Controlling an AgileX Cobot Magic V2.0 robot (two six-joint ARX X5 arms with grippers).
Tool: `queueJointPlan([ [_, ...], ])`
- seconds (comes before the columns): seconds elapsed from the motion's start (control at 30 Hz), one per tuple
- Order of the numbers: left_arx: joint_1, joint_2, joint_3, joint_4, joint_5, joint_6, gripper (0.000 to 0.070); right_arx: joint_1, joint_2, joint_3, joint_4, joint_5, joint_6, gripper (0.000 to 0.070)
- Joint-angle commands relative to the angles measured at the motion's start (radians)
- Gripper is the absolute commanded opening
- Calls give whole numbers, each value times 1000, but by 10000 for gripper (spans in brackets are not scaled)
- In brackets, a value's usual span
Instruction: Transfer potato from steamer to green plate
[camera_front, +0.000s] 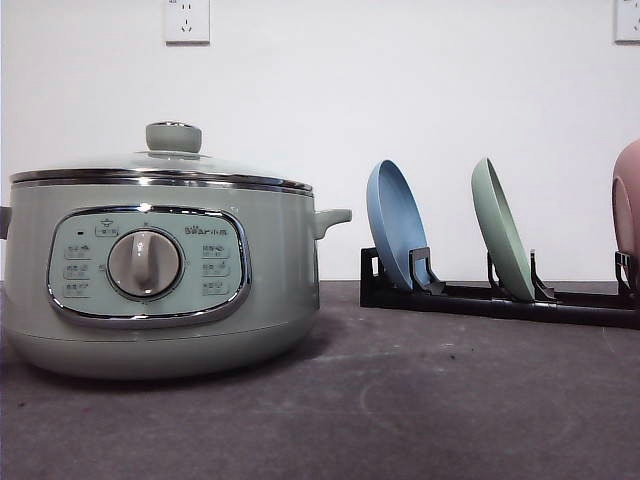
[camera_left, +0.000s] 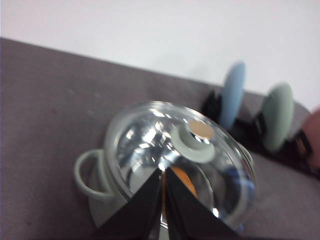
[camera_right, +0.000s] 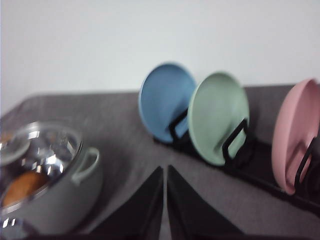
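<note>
2 pincers aloft, left pincer (camera_left: 164, 200) above lidded steamer (camera_left: 165, 160), fingertips together

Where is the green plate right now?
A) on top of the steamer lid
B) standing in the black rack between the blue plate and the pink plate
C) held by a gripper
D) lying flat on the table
B: the green plate stands on edge in the black rack, with the blue plate on one side and the pink plate on the other.
</note>
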Motion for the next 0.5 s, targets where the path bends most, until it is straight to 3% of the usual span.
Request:
queueJointPlan([
  [0.0, -3, 35, 49, -29, 33, 71, 1, 2, 40, 46, -39, -15, -73, 1],
  [0.23, -53, 146, 185, -180, 126, 171, 0, 39, 163, 158, -205, -68, -155, 1],
  [0.47, -117, 204, 272, -296, 136, 242, 0, 100, 235, 216, -333, -77, -202, 1],
])
